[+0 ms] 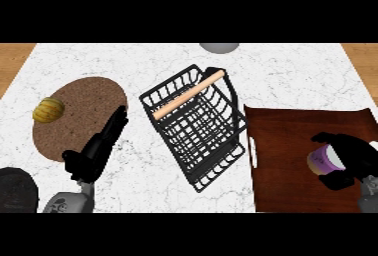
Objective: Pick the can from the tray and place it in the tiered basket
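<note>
Can (323,160), purple on its side wall with a pale end turned away from the tiered basket (196,127), sits over the dark wooden tray (295,130) to the right of the basket. Any print on the can is too small to read. The right hand (354,152) is wrapped round it: black fingers curl over the far side and the thumb closes in under the near side, hiding much of the can. Whether the can rests on the tray or is raised off it cannot be told.

The basket is black wire with a pale wooden handle (188,95) lying across its far end, and it stands askew on the white marble counter (295,75). Its right side is just beside the tray's left edge, where a pale slot shows in the wood.

Left of the basket, the left hand (100,147) is held with fingers straight and together, holding nothing, its tips over the edge of a round brown mat (81,100). A small yellow ribbed squash (49,109) sits on the mat's side farthest from the basket.

A strip of bare marble lies between the left hand and the basket, and more bare marble beyond the basket, up to a grey round object (219,47) at the counter's far edge. A dark round object (16,190) shows well to the basket's near left.
</note>
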Tool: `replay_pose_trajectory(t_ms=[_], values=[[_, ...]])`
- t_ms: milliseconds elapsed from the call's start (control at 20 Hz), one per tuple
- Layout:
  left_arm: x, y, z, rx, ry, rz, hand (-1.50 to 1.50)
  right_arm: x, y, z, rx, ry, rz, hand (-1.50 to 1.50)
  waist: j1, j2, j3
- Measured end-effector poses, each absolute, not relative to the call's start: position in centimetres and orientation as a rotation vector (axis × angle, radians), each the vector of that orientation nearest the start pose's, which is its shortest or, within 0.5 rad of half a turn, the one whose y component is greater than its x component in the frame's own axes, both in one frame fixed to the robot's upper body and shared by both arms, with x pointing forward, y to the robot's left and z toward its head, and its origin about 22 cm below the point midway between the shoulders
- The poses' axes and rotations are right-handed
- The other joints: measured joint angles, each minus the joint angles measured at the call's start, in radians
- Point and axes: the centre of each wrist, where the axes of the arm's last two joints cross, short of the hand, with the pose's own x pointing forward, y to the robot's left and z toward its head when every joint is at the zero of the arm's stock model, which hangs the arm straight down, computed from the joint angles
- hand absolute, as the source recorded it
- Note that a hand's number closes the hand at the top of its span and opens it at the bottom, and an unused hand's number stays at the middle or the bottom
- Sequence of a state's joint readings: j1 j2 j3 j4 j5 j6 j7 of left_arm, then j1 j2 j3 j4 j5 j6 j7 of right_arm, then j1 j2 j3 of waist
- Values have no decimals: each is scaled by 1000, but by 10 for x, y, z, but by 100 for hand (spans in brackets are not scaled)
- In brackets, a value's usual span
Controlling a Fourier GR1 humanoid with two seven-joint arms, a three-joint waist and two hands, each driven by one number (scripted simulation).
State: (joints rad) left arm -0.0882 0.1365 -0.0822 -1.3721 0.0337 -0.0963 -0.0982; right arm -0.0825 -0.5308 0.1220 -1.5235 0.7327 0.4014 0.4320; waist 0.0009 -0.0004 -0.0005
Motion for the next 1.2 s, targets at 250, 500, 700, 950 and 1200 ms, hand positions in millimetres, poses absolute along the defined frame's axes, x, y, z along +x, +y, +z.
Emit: replay_pose_trajectory(t_ms=[250, 500, 700, 950, 1200], values=[[268, 233, -24, -78, -1535, -234, 0, 270, -318, 44, -842, -867, 1105, 150, 0, 0, -1], [268, 235, -20, -72, -1529, -235, 0, 267, -317, 42, -845, -918, 1107, 150, -1, 0, 0], [262, 240, -24, -44, -1519, -204, 0, 235, -299, 29, -952, -864, 929, 150, -33, -18, -13], [254, 257, -27, 11, -1505, -153, 0, 181, -288, 8, -1065, -689, 666, 150, -106, -39, -20], [250, 261, -27, 16, -1504, -148, 0, 133, -249, 19, -1163, -670, 470, 150, -110, -34, -15]])
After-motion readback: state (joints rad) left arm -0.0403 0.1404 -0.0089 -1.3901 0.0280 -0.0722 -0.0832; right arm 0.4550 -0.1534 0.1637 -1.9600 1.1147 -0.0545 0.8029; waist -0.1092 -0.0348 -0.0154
